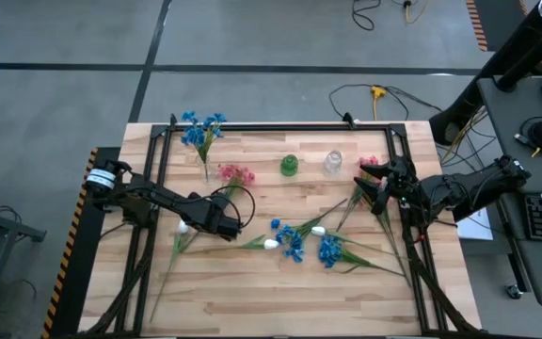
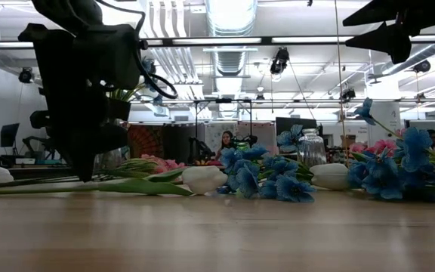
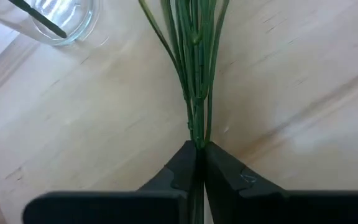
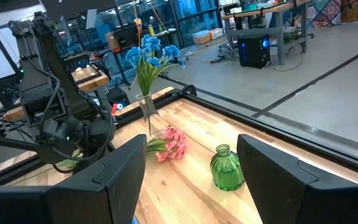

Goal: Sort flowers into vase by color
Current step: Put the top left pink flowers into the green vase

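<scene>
My left gripper (image 1: 224, 224) is low over the table's left middle, shut on the green stems of a pink sprig (image 1: 236, 175), whose blossoms (image 4: 171, 144) lie next to a clear vase (image 1: 205, 168) holding blue flowers (image 1: 200, 127). My right gripper (image 1: 377, 188) is open and empty above the table's right side, next to another pink sprig (image 1: 370, 162). Loose blue sprigs (image 1: 290, 240) and white buds (image 1: 271, 244) lie on their sides at the table's middle. A green vase (image 1: 289, 166) and a clear jar (image 1: 333, 163) stand at the far middle. My left gripper (image 3: 199, 149) pinches a bundle of thin green stems (image 3: 197, 127) between its two fingertips. The stems run straight on from the fingers, along them, and fan out over the wood toward the clear vase (image 3: 61, 25). Whether the blossom end rests on the table, I cannot tell.
A dark metal frame (image 1: 280, 127) runs along the table's far edge and down both sides. More stems and a blue sprig (image 1: 329, 250) spread across the middle right. Bare wood lies along the near edge (image 1: 280, 306).
</scene>
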Robot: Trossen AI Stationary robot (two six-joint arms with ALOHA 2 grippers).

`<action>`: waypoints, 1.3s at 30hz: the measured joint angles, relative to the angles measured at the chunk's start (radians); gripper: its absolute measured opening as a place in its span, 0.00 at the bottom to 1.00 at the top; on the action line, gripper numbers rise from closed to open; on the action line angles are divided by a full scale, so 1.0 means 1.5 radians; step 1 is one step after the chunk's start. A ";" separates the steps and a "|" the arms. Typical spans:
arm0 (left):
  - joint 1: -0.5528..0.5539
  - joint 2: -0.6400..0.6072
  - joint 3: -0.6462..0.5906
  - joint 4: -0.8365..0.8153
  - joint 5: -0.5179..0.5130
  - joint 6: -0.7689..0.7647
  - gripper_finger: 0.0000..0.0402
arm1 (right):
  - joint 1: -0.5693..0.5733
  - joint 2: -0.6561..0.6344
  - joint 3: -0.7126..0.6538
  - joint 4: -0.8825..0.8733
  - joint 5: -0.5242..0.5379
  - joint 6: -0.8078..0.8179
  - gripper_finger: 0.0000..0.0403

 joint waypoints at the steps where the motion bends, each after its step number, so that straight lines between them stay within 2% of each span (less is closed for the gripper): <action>1: -0.001 0.000 0.000 0.000 0.000 0.000 0.03 | 0.000 0.000 0.000 0.000 0.000 0.000 0.60; 10: -0.030 -0.036 0.028 -0.002 -0.006 0.039 0.00 | 0.000 0.000 0.000 0.000 0.000 0.000 0.60; 19: -0.078 -0.184 0.073 0.027 -0.124 0.169 0.00 | 0.000 0.000 0.000 0.000 -0.003 0.000 0.60; 23: -0.088 -0.254 0.066 0.161 -0.175 0.321 0.00 | 0.000 0.001 -0.001 0.001 -0.011 -0.012 0.60; 30: -0.087 -0.303 0.016 0.521 -0.151 0.635 0.00 | 0.000 0.061 -0.006 0.029 -0.025 -0.029 0.60; 34: -0.087 -0.284 -0.003 0.664 -0.138 0.725 0.00 | 0.000 0.135 -0.007 0.159 -0.070 -0.111 0.60; 39: -0.082 -0.240 -0.006 0.760 -0.138 0.773 0.00 | 0.000 0.234 -0.007 0.347 -0.113 -0.227 0.60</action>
